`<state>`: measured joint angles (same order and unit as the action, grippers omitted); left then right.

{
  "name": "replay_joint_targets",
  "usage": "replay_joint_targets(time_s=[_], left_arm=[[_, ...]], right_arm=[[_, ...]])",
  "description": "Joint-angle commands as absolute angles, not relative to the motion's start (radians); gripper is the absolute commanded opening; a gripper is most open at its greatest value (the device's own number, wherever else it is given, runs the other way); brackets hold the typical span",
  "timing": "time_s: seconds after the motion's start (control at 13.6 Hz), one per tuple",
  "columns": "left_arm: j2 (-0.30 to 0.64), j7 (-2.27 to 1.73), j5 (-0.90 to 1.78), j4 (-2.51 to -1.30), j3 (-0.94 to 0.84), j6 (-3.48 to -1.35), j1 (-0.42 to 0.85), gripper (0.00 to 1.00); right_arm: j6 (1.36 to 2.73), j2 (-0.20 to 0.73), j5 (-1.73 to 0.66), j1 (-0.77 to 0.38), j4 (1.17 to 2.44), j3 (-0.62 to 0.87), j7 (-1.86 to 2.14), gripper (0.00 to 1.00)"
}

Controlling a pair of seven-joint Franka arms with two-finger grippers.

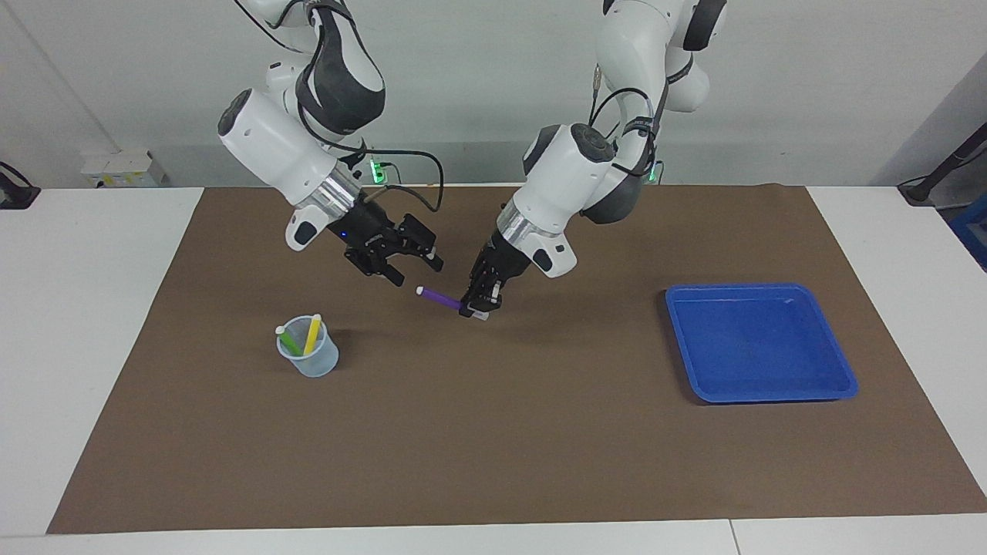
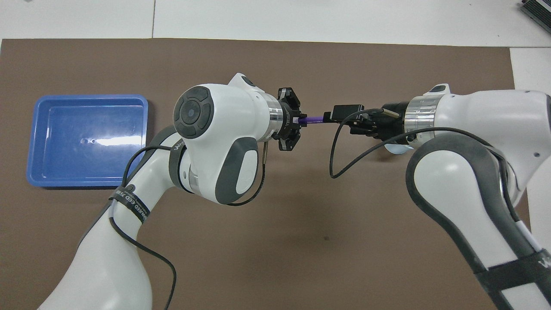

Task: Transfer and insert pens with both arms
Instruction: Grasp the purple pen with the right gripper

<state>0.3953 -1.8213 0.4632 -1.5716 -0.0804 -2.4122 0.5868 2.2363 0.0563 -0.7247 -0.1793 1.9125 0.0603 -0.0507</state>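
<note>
While your left gripper (image 1: 480, 305) holds the purple pen (image 1: 438, 297) clamped by its tail over the middle of the mat (image 1: 493, 447), cap toward the right gripper (image 1: 412, 266), you are mid hand-over. That gripper hangs wide apart just above the cap; next, close it on the free end before the left lets go. Overhead, its fingers cover the cap, and its arm hides most of the cup (image 1: 308, 357) with the other two pens.
</note>
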Motion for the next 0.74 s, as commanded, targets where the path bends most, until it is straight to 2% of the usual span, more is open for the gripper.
replay_joint_targets(time_s=[0.0,0.15,0.37,0.44,0.66], left_arm=[[0.364,-1.851,0.488,-1.608,-0.066,-2.447,0.64,0.0],[0.364,-1.868,0.488,-1.606,-0.066,-2.476,0.664,0.0],[0.368,-1.9,0.488,-1.608,-0.066,-2.554,0.696,0.0],[0.37,-1.902,0.488,-1.611,-0.066,-2.566,0.698,0.0],[0.367,-1.901,0.488,-1.627,-0.064,-2.58,0.698,0.0]], right_arm=[[2.217,0.055,-0.732,-0.141,1.921,0.066,0.023,0.93],[2.218,0.063,-0.73,-0.14,1.919,0.066,0.032,0.87],[2.212,0.063,-0.729,-0.14,1.921,0.066,0.034,0.62],[2.198,0.063,-0.729,-0.14,1.921,0.066,0.034,0.57],[2.134,0.057,-0.698,-0.111,1.91,0.063,0.034,0.53]])
